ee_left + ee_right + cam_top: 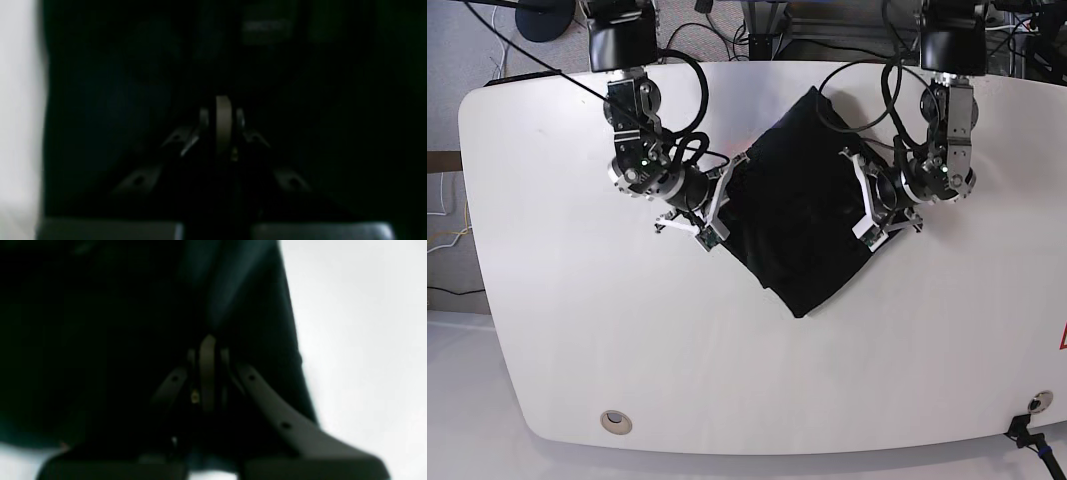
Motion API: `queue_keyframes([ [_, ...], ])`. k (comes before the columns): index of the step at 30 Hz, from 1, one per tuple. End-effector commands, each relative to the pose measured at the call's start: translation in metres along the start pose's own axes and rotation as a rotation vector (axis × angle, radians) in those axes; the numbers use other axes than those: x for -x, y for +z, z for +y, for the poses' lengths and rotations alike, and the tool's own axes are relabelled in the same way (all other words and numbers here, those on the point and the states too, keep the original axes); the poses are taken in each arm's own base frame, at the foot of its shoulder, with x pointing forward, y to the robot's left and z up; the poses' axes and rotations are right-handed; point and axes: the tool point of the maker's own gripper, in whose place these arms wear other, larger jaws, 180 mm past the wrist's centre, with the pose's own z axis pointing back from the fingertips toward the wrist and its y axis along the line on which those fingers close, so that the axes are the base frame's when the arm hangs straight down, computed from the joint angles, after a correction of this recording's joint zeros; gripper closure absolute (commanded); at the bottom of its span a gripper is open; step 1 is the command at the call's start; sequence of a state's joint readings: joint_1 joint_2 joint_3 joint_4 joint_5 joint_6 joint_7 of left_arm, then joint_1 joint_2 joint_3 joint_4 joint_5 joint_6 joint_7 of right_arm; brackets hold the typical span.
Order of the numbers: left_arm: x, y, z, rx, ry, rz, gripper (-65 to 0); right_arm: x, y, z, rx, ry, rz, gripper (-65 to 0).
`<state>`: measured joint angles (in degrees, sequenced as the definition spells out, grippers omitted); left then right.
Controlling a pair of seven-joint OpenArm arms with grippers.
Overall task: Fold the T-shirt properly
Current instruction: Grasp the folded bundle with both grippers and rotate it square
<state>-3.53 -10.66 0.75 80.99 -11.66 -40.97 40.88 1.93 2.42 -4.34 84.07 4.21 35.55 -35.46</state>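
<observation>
My right fingers (207,373) are together at the left side of the black T-shirt (802,205), which lies slantwise on the white counter (677,350), long axis running far to near; my left fingers (223,126), over its right side, are together; dark blur hides any pinched cloth.

The T-shirt (802,225) lies on the table (677,360), between the right gripper (717,240) and the left gripper (870,240).

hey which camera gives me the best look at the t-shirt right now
The base view: it shows most of the black T-shirt, bunched at an angle on the white table, though the arms cover parts. The left wrist view shows only dark, blurred cloth and one side edge; the right wrist view shows a side edge and some lower edge, also blurred.
</observation>
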Motion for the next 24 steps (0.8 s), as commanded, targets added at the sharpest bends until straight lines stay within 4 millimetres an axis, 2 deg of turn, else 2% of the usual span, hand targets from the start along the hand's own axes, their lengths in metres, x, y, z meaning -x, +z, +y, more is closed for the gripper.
queue_keyframes([
  [1, -0.002, 0.001, 0.022, -0.052, -0.003, 0.017, 0.0, -0.018, 0.011, -0.002, 0.02, 0.026, -0.057, 0.0],
  [4, -0.026, 0.001, 0.035, -0.069, -0.014, -0.032, 0.0, -0.015, 0.029, -0.006, 0.06, 0.021, -0.08, 0.0],
  [8, -0.067, 0.023, 0.035, -0.114, -0.097, -0.135, 0.0, -0.043, 0.046, -0.01, 0.099, 0.087, -0.114, 0.0],
  [11, -0.072, 0.045, 0.032, -0.161, -0.112, -0.188, 0.0, -0.081, 0.054, -0.017, 0.13, 0.138, -0.145, 0.0],
  [13, -0.068, 0.054, 0.023, -0.168, -0.123, -0.197, 0.0, -0.104, 0.049, -0.014, 0.126, 0.136, -0.19, 0.0],
  [16, -0.048, 0.057, 0.004, -0.147, -0.121, -0.172, 0.0, -0.117, 0.027, -0.008, 0.078, 0.117, -0.187, 0.0],
  [19, -0.023, 0.054, -0.012, -0.116, -0.095, -0.126, 0.0, -0.113, 0.0, -0.002, 0.019, 0.108, -0.147, 0.0],
  [21, -0.009, 0.051, -0.018, -0.099, -0.078, -0.098, 0.0, -0.109, -0.015, 0.005, -0.021, 0.063, -0.179, 0.0],
  [24, 0.006, 0.041, -0.021, -0.077, -0.035, -0.065, 0.0, -0.085, -0.031, 0.001, -0.047, 0.005, -0.17, 0.0],
])
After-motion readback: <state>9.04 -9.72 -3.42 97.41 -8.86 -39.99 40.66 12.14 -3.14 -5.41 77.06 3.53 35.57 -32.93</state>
